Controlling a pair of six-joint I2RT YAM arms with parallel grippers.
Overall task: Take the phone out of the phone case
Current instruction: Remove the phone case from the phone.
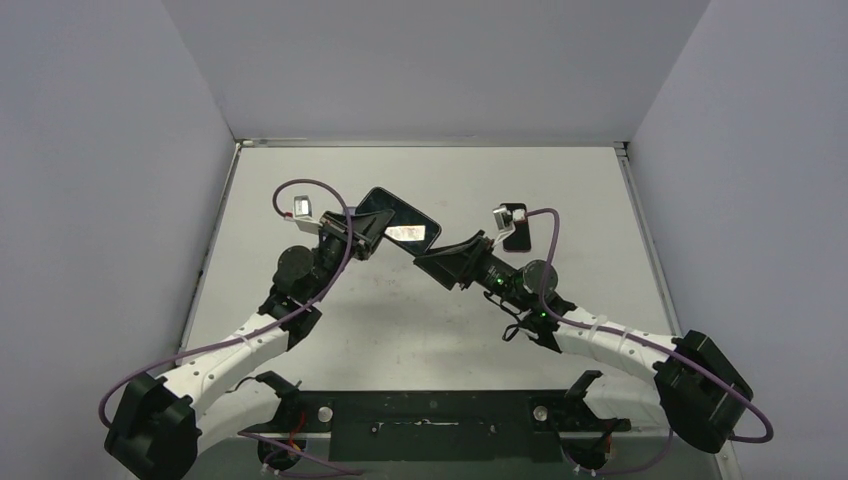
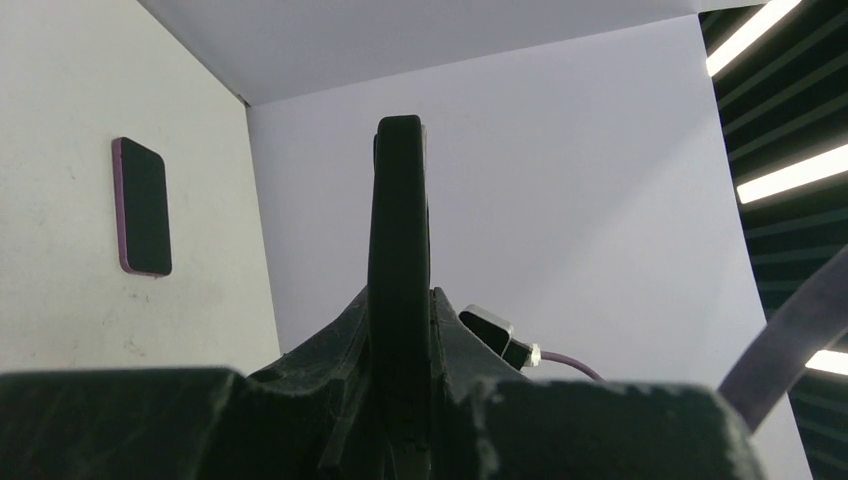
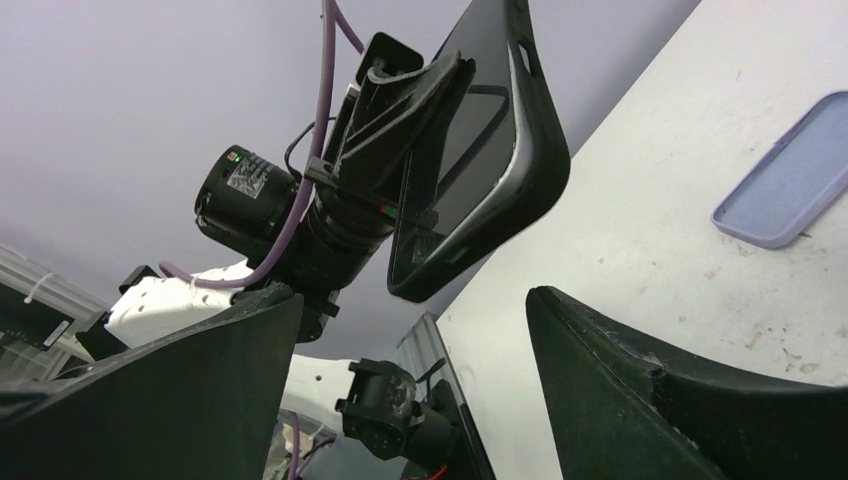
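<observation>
Your left tool [image 2: 400, 335] pinches black rubbery phone case [image 3: 535, 150] holding dark glass phone [image 3: 468, 145]; right tool [image 3: 412, 300] spread beside case. Likely bendy: peel corner.

Matt case, glossy glass
Between the left jaws: phone case [image 3: 541, 150] matt black, rubbery; phone [image 3: 472, 150] screen glossy glass. Desk [image 3: 650, 230] beyond them matt white, scuffed.
</observation>
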